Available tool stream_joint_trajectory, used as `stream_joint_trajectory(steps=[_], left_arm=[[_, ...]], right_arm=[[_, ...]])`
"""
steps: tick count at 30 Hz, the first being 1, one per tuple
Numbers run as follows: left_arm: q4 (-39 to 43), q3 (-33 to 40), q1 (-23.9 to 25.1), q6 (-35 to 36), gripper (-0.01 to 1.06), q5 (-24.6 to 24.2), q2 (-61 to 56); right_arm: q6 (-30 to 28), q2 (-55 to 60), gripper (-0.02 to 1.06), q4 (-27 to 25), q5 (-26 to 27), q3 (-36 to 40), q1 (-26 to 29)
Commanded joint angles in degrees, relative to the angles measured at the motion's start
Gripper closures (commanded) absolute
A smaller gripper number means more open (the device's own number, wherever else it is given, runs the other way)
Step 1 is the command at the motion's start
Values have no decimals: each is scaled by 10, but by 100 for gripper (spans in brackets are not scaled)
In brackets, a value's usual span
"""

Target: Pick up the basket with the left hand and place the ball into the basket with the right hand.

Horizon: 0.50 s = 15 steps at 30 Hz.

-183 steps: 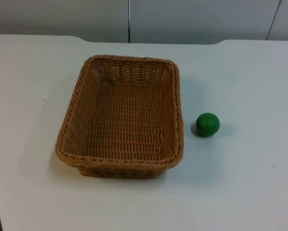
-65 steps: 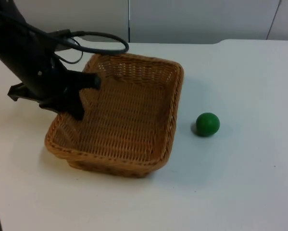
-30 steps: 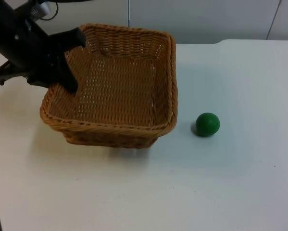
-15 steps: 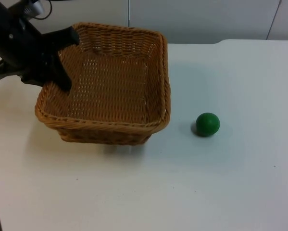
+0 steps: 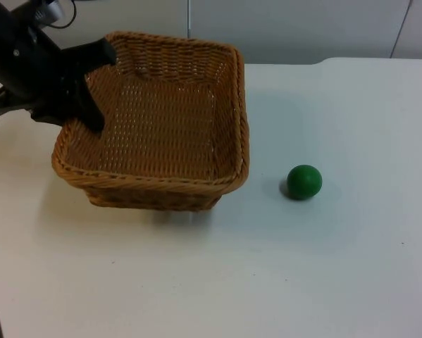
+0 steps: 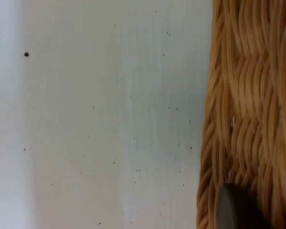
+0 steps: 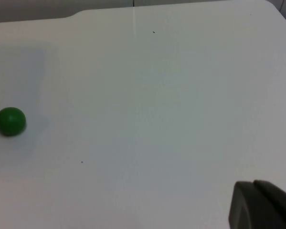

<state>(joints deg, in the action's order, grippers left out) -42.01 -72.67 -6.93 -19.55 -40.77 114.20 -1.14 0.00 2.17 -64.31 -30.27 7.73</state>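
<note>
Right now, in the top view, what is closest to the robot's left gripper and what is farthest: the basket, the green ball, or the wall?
From the left gripper:
1. The basket: the gripper is clamped on its left rim, so they touch.
2. The grey partition wall: behind the table, past the basket's far rim.
3. The green ball: on the white table, to the right of the basket, apart from it.

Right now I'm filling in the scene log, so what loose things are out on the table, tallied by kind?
Wicker basket: 1, its left rim gripped by the left gripper
Green ball: 1, on the table to the basket's right
Total: 2
</note>
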Motion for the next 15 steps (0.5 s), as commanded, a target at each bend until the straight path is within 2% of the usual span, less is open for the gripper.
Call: stream_joint_trajectory(steps=[1,13,15], left_arm=[[-13,1,0,2,105,5,-10],[-13,1,0,2,105,6,-10],[-13,1,0,2,105,6,-10]], right_arm=[[-3,0,105,5,3,-2,3],[-3,0,105,5,3,-2,3],[-3,0,105,5,19,-2,3]])
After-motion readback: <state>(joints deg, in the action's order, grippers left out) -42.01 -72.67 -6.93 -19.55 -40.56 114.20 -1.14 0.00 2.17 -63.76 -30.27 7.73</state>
